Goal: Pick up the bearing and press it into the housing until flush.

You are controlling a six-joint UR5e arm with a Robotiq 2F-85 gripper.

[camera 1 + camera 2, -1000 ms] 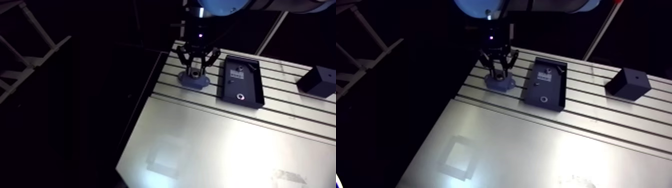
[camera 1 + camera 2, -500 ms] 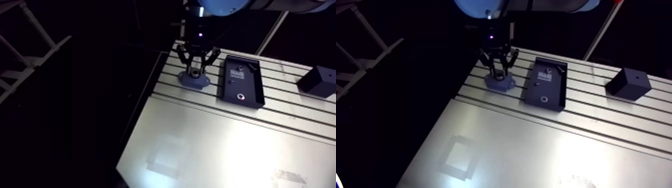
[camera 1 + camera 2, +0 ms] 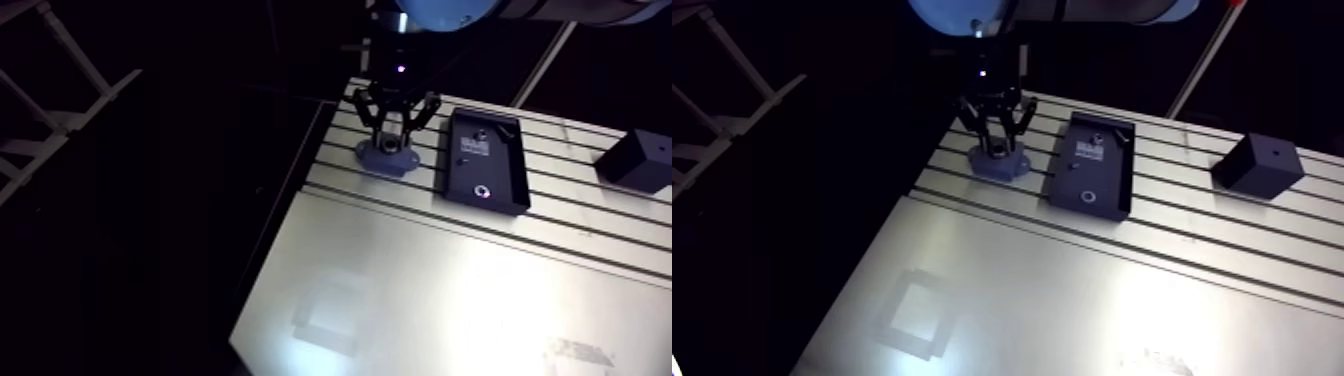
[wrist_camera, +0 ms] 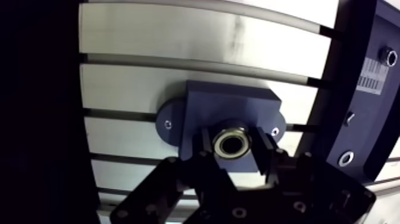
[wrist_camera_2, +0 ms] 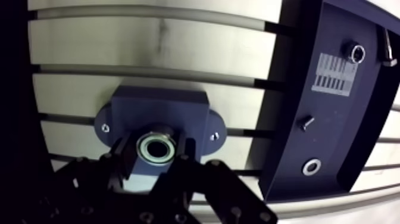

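A robot gripper [image 4: 233, 146] hangs over a dark blue housing [image 4: 229, 110] that sits on a slotted metal table [image 4: 137, 77]. Its two fingers [image 4: 203, 149] are drawn narrow and seem to pinch a small steel bearing [image 5: 156, 148] by its outer ring, one finger on each side. The bearing sits directly over the middle of the housing, its open centre facing up.

The bearing is a hard, smooth metal ring. It is likely heavy for its size, stiff and slippery, and it will not give under pressure. The outer ring, squarely across its widest part, looks like the right place to hold it. A crooked grip would probably let it tip and jam in the hole.

Just beside the housing lies a long black tray [image 5: 333, 137] with a barcode label [image 5: 332, 71] and a few small parts. Well beyond the tray from the housing stands a black box [image 3: 1257, 165].

The fingers cover the hole in the housing. I cannot tell whether the bearing is above it, partly in, or already level. The far end of the tray is cut off in the wrist view.
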